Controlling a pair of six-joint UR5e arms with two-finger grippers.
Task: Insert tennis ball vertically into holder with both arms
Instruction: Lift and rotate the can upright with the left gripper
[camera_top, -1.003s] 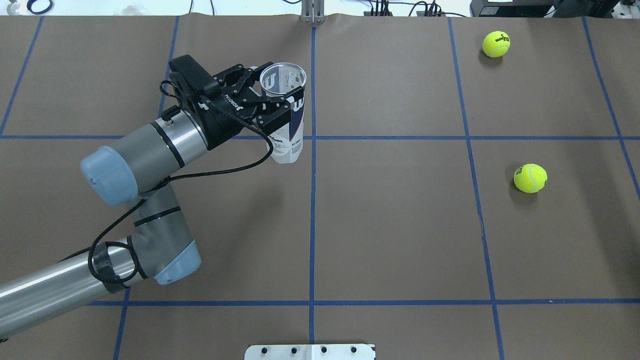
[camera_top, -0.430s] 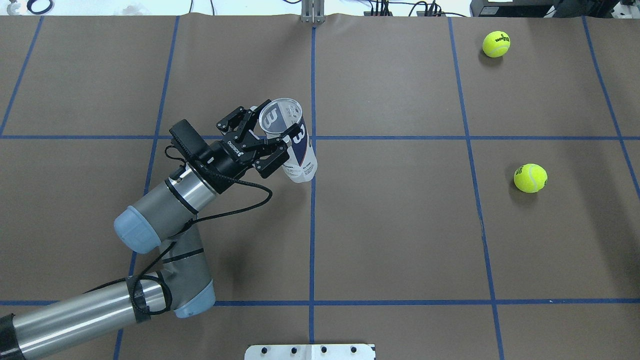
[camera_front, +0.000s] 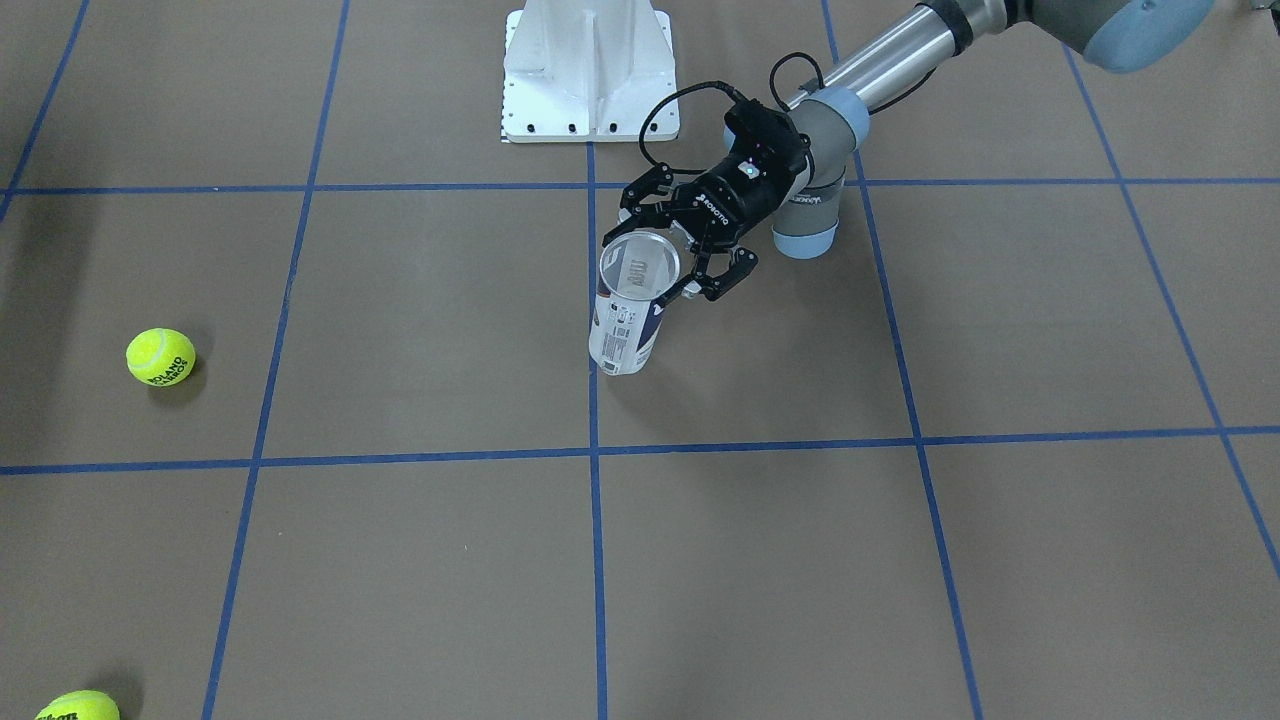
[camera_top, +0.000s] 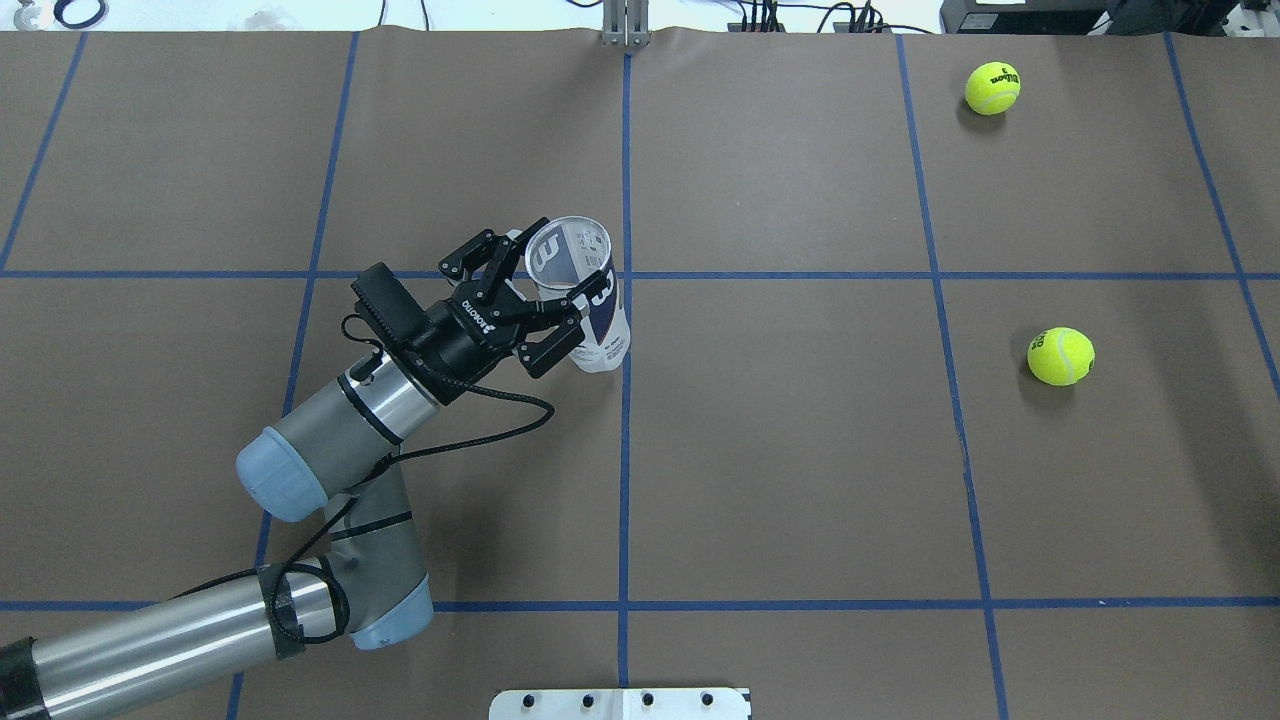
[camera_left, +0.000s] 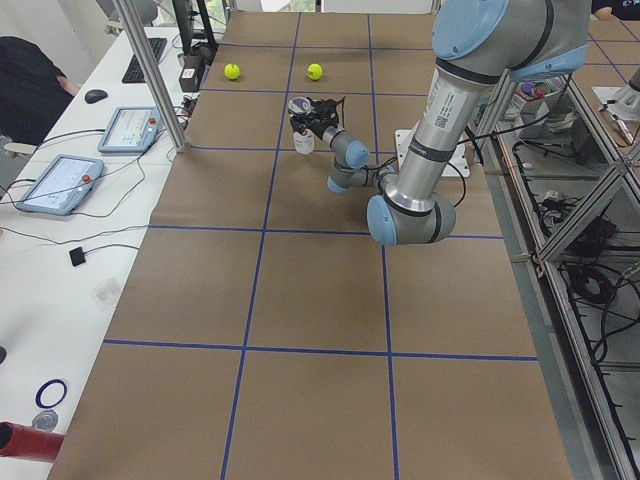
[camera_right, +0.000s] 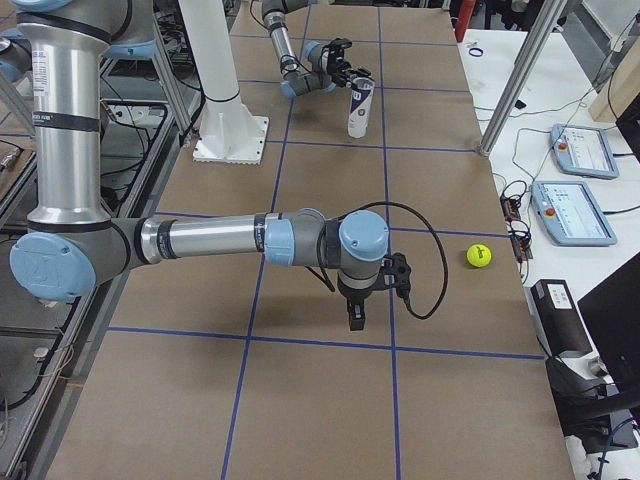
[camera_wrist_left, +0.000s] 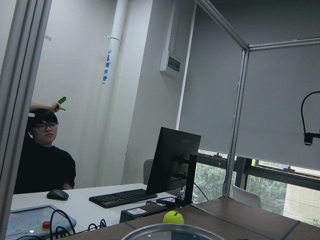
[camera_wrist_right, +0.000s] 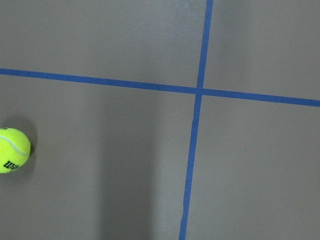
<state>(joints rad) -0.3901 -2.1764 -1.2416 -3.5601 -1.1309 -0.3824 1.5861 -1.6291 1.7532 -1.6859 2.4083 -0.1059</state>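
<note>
Clear Wilson can (camera_top: 592, 318) is pointing mouth-up, left gripper (camera_top: 558, 287) clamping its top; right gripper (camera_right: 357, 320), opening unclear, is hovering near one tennis ball (camera_right: 479, 255).

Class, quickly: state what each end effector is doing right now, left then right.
Left end effector: closed on the holder.
Right end effector: hovering empty over the table; its opening cannot be told, as it shows only in a side view.

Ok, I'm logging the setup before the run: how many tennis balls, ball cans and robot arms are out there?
tennis balls: 2
holder: 1
robot arms: 2
Total: 5
</note>
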